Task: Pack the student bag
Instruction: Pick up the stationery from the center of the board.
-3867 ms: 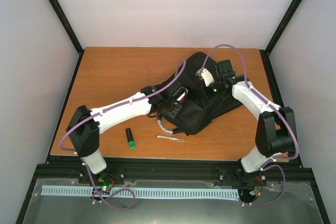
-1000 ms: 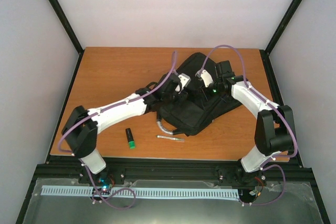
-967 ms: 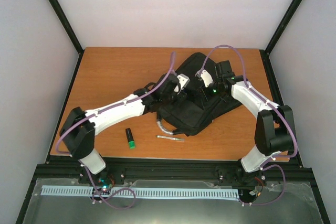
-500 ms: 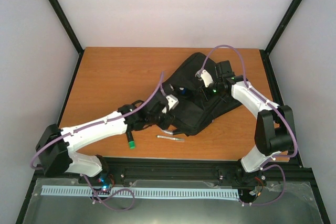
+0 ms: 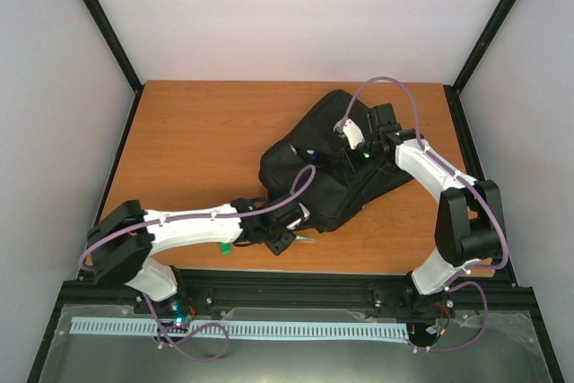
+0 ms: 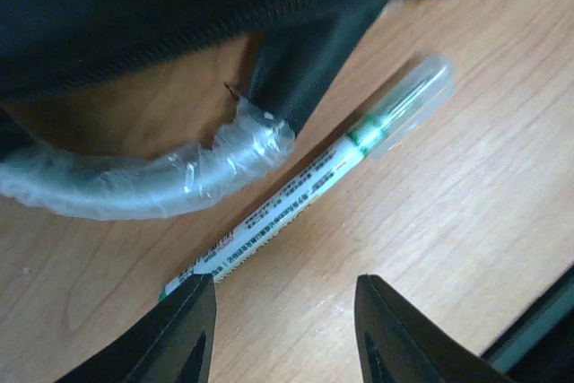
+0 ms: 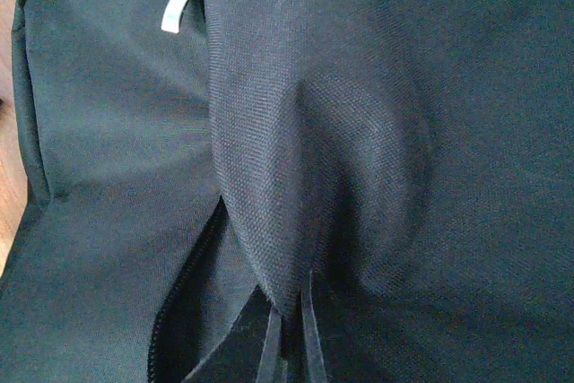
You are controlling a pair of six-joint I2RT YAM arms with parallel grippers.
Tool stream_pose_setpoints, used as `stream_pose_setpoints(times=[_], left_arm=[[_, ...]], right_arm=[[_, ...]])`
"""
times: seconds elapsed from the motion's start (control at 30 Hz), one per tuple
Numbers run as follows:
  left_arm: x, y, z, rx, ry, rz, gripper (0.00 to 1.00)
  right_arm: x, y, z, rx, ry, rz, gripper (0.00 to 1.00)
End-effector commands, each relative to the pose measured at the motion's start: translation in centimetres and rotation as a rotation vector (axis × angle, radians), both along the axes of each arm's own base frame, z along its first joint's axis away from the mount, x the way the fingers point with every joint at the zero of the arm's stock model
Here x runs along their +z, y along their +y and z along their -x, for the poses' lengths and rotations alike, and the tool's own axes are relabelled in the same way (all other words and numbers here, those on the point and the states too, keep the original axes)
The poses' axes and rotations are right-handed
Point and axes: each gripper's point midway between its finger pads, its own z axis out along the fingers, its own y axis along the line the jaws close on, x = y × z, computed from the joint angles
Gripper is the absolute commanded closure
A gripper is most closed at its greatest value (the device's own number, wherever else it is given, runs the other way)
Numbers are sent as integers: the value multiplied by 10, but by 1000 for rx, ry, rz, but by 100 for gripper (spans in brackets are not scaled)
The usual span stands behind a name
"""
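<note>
Two tools: left tool (image 6: 287,329) released, jaws spread over pen (image 6: 305,193), close to desk (image 5: 197,132) near edge, scant room at 6 o'clock. Only left wrist view shows clear-wrapped handle (image 6: 134,181) just beside pen. Beyond, student bag (image 5: 332,177) right of centre; bare desk at its 9–11 o'clock. Farther, right tool (image 7: 289,334) clenched on bag fold.

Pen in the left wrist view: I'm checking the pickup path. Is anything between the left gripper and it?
Nothing visible: only bare table separates the open left gripper from the pen. The student bag's wrapped loop handle lies just beyond the pen.
</note>
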Motion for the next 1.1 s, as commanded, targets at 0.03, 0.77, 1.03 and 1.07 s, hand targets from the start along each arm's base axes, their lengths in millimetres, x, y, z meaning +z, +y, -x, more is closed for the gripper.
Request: stream_pose_setpoints(times=[0.03, 0.77, 1.03, 1.07], left_arm=[[-13, -5, 0, -33, 4, -79, 54], [-27, -16, -4, -53, 15, -105, 59], [-8, -19, -15, -29, -40, -92, 51], [-12, -19, -14, -27, -28, -106, 51]], right_arm=[[12, 9, 3, 42, -6, -50, 97], [11, 8, 4, 45, 1, -58, 97], [12, 8, 4, 47, 6, -62, 97], [13, 8, 4, 47, 4, -63, 97]])
